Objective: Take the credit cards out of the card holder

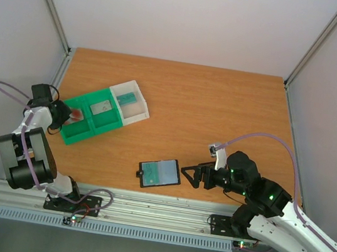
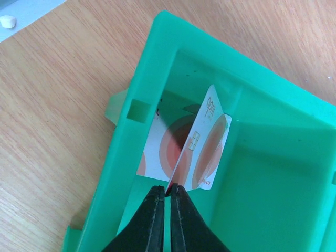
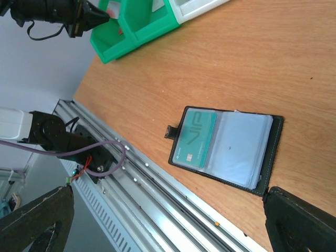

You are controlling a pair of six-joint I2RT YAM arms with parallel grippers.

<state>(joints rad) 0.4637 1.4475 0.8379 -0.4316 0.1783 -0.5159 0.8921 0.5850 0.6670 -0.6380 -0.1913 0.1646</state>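
The left gripper [image 2: 169, 190] is clenched on the lower edge of 1 thin white-and-red-pink plastic credit card [image 2: 209, 140], standing tilted on edge inside the end compartment of the green-and-white plastic sorting tray [image 2: 131, 131]. It should probably let go only low between the walls, then rise straight. The right gripper [image 1: 190, 173] hangs spread wide, holding nothing, just beside the small black folding card holder [image 3: 241, 149], which lies open near the front edge with 1 teal card [image 3: 195, 137] sleeved; bare wooden tabletop [image 1: 222, 108] lies beyond.

robot lab, white booth walls [image 1: 191, 15], railed table [image 1: 222, 108]
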